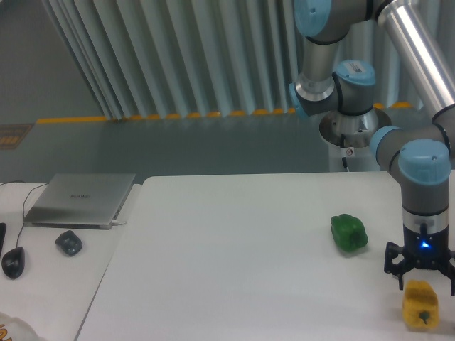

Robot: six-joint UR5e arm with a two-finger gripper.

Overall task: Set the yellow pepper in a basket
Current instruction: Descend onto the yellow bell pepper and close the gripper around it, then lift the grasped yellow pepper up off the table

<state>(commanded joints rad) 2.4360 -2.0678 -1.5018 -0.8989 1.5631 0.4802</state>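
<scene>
Nearest the lens, at the bottom right corner of the table (234, 270), lies the pepper (419, 304), glossy yellow and blocky, its dark stem facing forward. It sits on the white tabletop, apart from everything but the gripper (419, 278) right above it. No basket shows in this view.

From biggest to smallest: the table fills the lower half of the view, white and wide. The arm (398, 64) reaches in from the upper right, silver tubes and light-blue joints folding down to a wrist with a small blue light. On a second white surface to the left rests a closed grey laptop (82, 199). A green pepper (349, 232) sits on the table up and left of the yellow one, well apart from it. Left again, near the laptop, are a dark lumpy thing (69, 243) and a black mouse (12, 262) on a cable.

The black fingers hang spread apart, well above the top of the pepper; they do not touch it.
</scene>
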